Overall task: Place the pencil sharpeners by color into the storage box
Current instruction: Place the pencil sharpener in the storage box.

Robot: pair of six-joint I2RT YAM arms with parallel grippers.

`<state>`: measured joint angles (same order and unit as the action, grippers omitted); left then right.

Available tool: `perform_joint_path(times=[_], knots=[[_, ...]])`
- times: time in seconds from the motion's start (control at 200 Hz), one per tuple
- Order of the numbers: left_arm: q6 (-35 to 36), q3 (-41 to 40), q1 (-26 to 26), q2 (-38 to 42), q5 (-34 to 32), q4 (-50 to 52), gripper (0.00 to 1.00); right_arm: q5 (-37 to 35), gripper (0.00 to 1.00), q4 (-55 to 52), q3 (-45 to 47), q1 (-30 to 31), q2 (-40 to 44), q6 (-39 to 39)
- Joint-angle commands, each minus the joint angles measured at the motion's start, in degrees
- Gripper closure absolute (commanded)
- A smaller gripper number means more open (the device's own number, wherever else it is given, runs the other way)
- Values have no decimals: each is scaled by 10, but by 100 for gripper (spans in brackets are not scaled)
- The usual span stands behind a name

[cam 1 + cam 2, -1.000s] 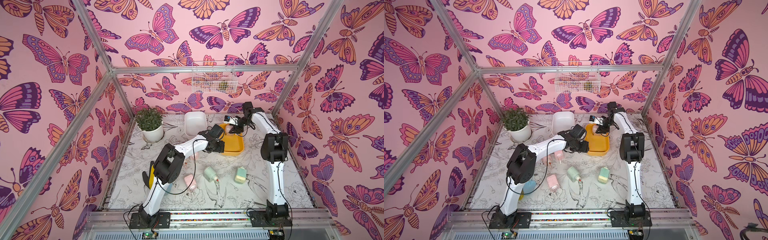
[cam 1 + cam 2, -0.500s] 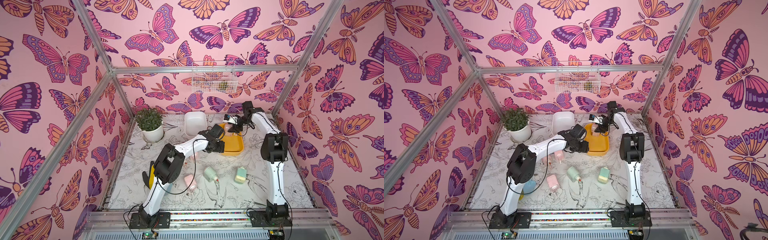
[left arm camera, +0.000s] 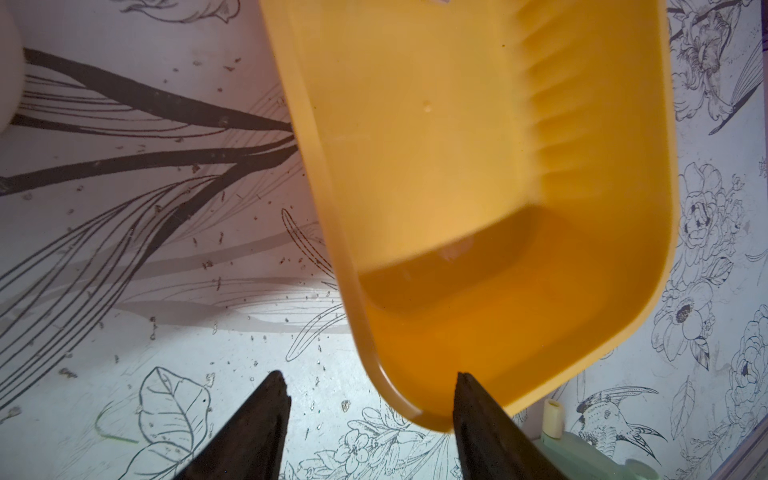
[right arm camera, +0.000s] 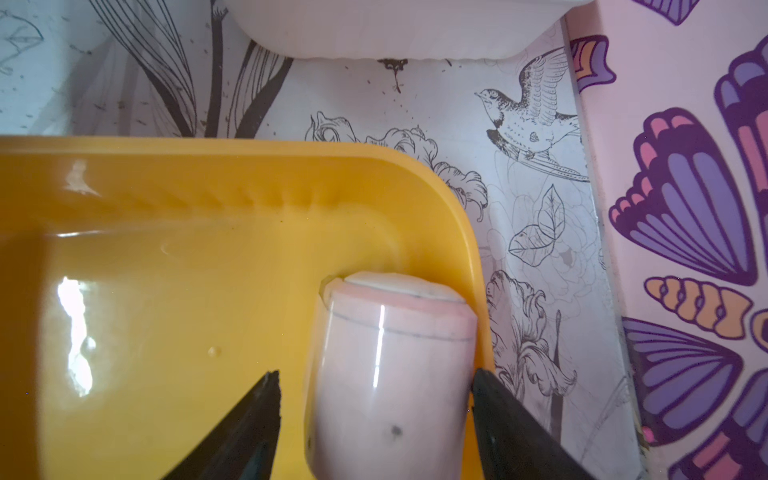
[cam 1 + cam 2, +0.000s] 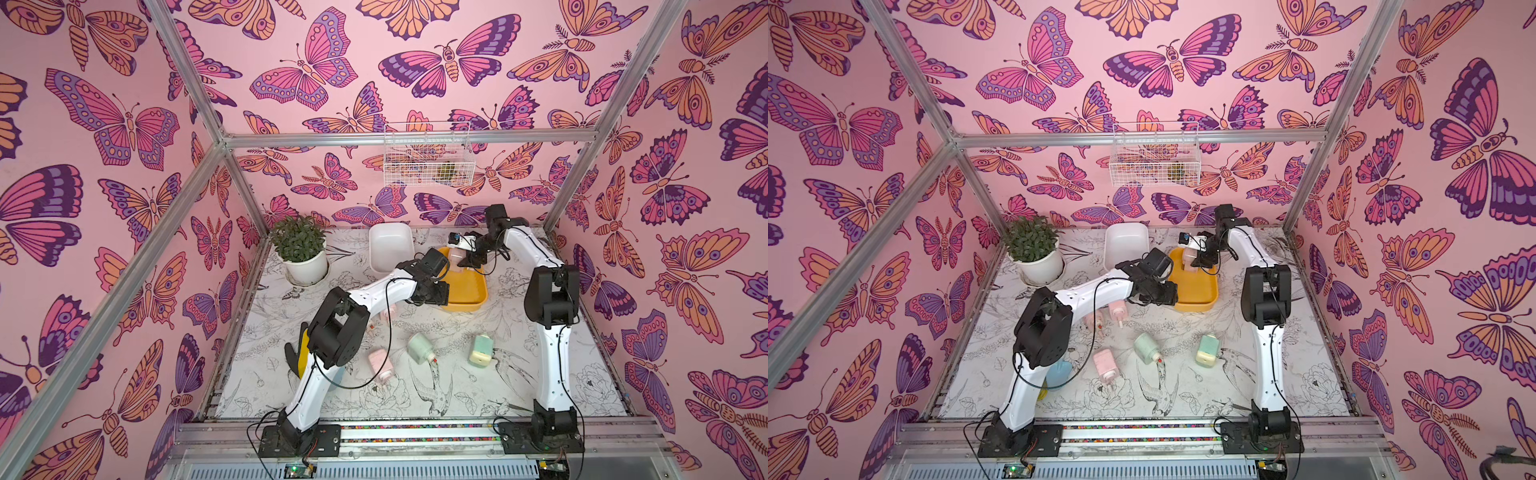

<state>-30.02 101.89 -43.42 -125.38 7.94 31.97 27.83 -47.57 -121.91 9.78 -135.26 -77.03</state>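
Note:
A pale pink pencil sharpener stands in the far corner of the yellow storage box, seen also in a top view. My right gripper is open around it; one finger touches its side, the other stands clear. My left gripper is open at the box's near corner, holding nothing. On the table lie three pink sharpeners and two mint green ones. The left arm partly hides two of the pink ones.
A white box sits to the left of the yellow one, a little further back. A potted plant stands at the back left. A light blue shovel lies under the left arm. A wire basket hangs on the back wall.
The right gripper's jaws have spread wider around the pink sharpener in the yellow box. Both arms have hardly moved.

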Motion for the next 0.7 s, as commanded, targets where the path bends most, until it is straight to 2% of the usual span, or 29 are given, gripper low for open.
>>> perform_joint_path(times=[0.0,0.316,0.556,0.696], knots=[[16,4,-1,-13,-2,37,34,-37,23,21,22,0,39,-26],[22,4,0,-12,-8,42,34,-42,17,101,55,4,46,0],[31,3,3,-8,-19,51,34,-73,17,110,60,5,49,-19],[35,4,3,-4,-19,54,33,-67,17,95,66,5,62,-25]])
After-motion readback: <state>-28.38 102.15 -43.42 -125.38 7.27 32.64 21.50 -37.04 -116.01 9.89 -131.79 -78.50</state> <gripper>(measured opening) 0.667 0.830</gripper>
